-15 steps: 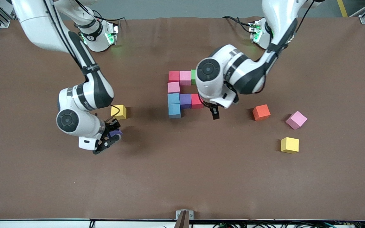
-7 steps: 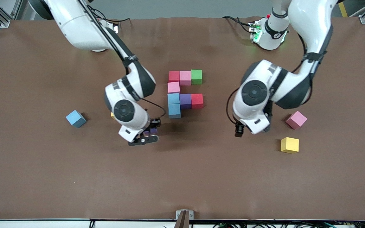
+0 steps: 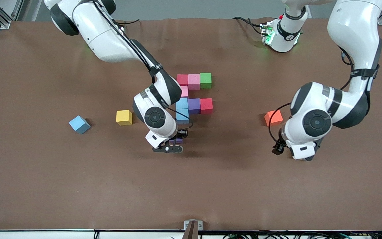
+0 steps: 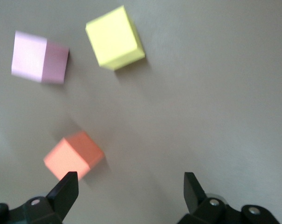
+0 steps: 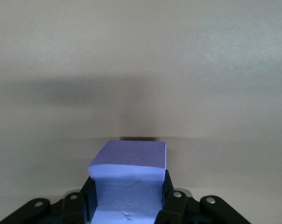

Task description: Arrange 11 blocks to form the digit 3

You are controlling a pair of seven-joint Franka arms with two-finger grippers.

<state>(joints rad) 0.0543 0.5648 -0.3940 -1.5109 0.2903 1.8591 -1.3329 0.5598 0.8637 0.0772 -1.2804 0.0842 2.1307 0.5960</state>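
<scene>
The partial digit 3 holds a red (image 3: 182, 79), pink (image 3: 194, 81) and green (image 3: 205, 80) block in a row. Below them sit a pink (image 3: 185, 91), light blue (image 3: 181, 103), purple (image 3: 194, 105), red (image 3: 206, 105) and another light blue block (image 3: 182, 116). My right gripper (image 3: 173, 144) is shut on a purple block (image 5: 129, 175) over bare mat by that last light blue block. My left gripper (image 4: 130, 184) hangs open and empty beside the orange block (image 4: 73, 156) (image 3: 273, 118). A pink block (image 4: 38, 57) and a yellow block (image 4: 115, 37) lie past it.
A loose yellow block (image 3: 124, 117) and a loose light blue block (image 3: 79, 124) lie toward the right arm's end of the brown mat (image 3: 211, 186). In the front view the left arm's wrist covers the loose pink and yellow blocks near the orange one.
The right arm has carried the purple block from its end of the table to the figure. The left arm has swung away from the figure, over the loose blocks at its own end.
</scene>
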